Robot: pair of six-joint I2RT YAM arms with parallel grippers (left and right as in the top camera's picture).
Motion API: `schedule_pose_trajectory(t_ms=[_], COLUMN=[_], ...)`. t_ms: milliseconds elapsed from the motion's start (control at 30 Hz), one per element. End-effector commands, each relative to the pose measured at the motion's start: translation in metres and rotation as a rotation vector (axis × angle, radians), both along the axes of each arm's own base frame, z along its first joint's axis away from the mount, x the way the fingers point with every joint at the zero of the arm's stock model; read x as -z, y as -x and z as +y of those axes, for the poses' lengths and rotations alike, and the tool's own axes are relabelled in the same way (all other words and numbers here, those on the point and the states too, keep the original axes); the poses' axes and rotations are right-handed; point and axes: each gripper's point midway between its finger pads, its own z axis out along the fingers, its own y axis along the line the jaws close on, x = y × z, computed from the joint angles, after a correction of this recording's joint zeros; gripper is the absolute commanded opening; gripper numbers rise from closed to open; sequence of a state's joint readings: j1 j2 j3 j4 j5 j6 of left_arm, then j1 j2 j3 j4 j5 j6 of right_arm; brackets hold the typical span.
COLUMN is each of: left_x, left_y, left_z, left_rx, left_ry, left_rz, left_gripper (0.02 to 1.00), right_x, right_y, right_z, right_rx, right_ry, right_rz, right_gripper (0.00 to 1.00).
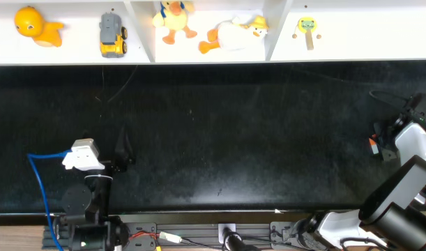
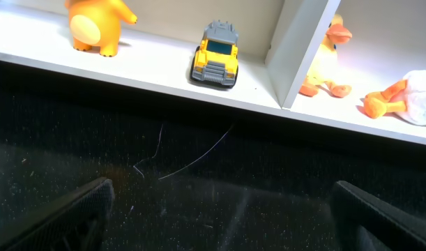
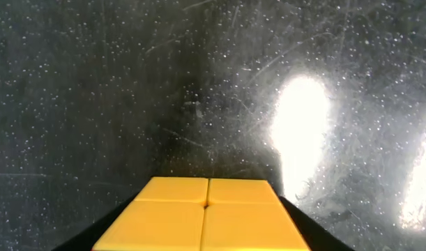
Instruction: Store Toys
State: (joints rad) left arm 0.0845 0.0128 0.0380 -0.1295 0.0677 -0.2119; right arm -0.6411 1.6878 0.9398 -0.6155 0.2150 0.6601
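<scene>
This looks like a robotics lab bench, not a home: a scuffed black worktop [image 1: 233, 139], a white cubby shelf [image 1: 199, 61] holding toys [image 1: 113, 36] along its far edge, a loose blue cable [image 1: 49, 154], and wiring on a slotted rail [image 1: 199, 224].
</scene>
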Motion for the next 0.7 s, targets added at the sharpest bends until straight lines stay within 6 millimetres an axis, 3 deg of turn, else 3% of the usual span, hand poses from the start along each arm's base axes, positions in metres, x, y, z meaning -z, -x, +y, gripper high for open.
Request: schedule_pose_trajectory(t_ms=[33,200,300,500,600,700], left_x=[0.0,0.0,0.0,0.0,0.0,0.0], left_y=[0.0,0.0,0.0,0.0,0.0,0.0], left_z=[-0.003,-0.003,-0.003,-0.003,-0.003,-0.003], left_rx=[0.01,0.01,0.01,0.01,0.01,0.01], left_ry=[0.021,0.021,0.021,0.021,0.021,0.021], left_rz=[-0.008,-0.008,-0.008,-0.009,-0.008,-0.009], left_gripper=[0.998,0.998,0.998,0.998,0.998,0.998], right_x=[0.016,0.013,-0.001,-0.074,-0.112,-0.147], right_y=[0.004,0.001,0.003,0.007,0.013,0.009], right_z=[0.013,0.022,0.025,0.044,0.056,0.052], right_rx=[0.0,-0.036,-0.058,-0.12,-0.166,-0.298], right_ry=[-0.075,-0.124,-0.142,-0.135,-0.088,0.038], right_rz=[0.015,0.007,0.04,0.067,0.041,-0.039], right_gripper=[0.566,0.45,0.358,0.045,0.045,0.045])
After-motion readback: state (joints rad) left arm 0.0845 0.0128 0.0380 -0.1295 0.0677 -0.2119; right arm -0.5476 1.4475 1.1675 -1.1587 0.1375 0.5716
